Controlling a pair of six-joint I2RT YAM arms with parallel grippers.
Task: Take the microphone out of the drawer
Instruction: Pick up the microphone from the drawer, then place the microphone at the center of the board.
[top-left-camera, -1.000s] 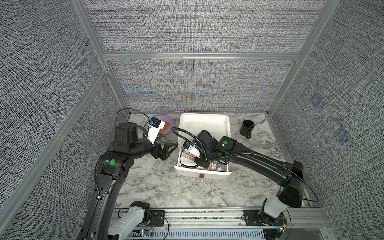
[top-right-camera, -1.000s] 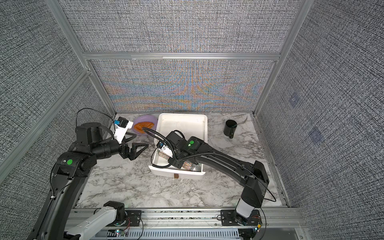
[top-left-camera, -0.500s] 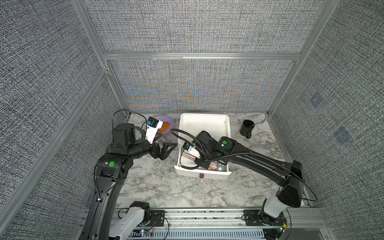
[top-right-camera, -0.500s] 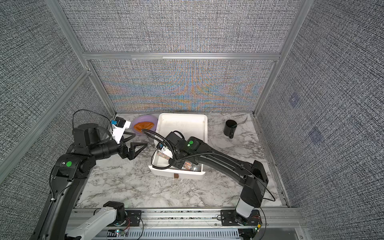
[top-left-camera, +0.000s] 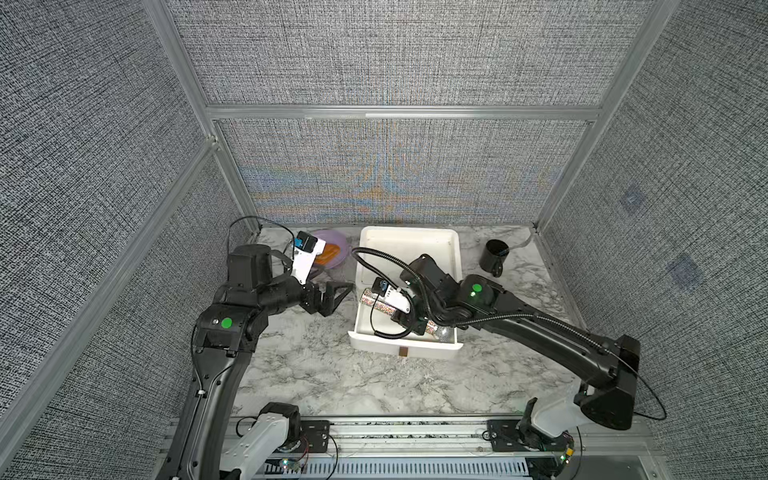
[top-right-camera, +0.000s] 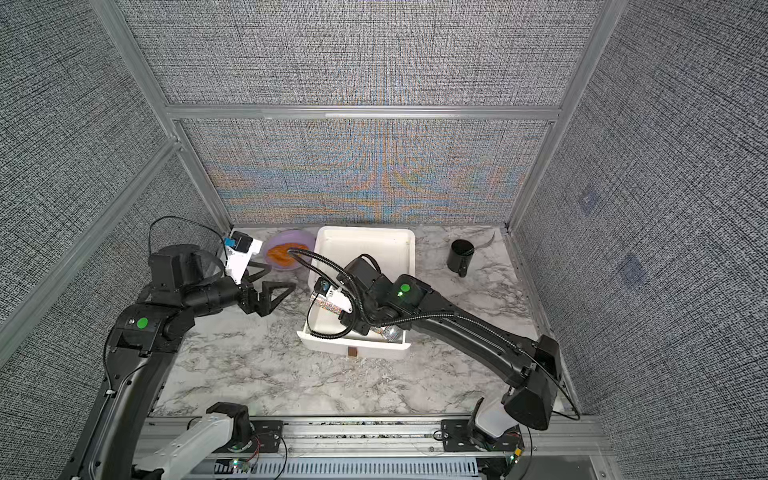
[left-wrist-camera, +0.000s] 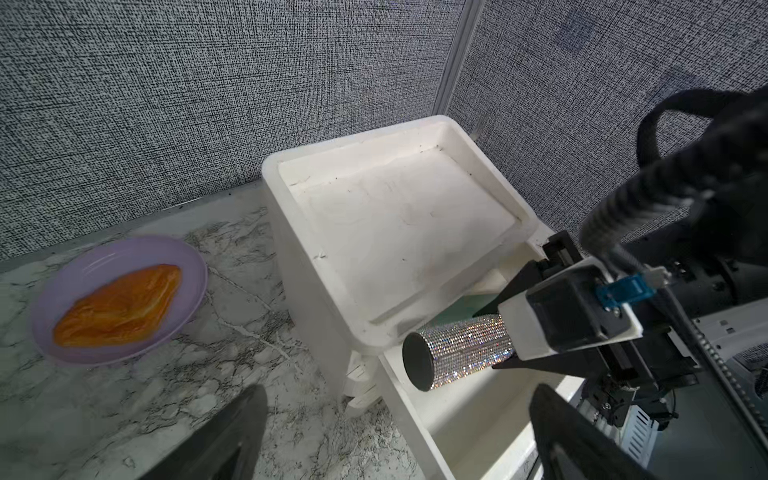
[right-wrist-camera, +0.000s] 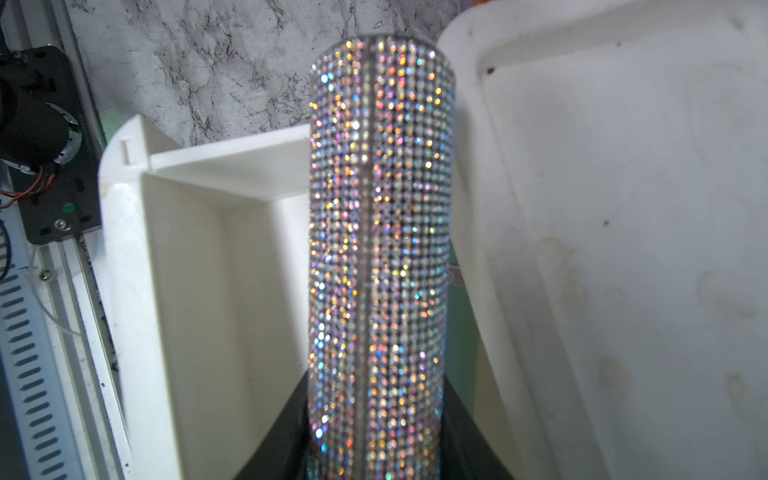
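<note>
Microphone (left-wrist-camera: 457, 357) is hanging tilted in the right gripper (left-wrist-camera: 505, 332), jaws pinching its glittery handle; lifting straight up is looking safest, clearing the drawer (left-wrist-camera: 411, 419) wall below.

The right hand (top-left-camera: 409, 321) covers the microphone (top-left-camera: 376, 305) midway.

Left gripper (top-left-camera: 339, 299) spread wide, arm bent at elbow, right gripper (left-wrist-camera: 496, 332) clamped tight — arm stretched forward
</note>
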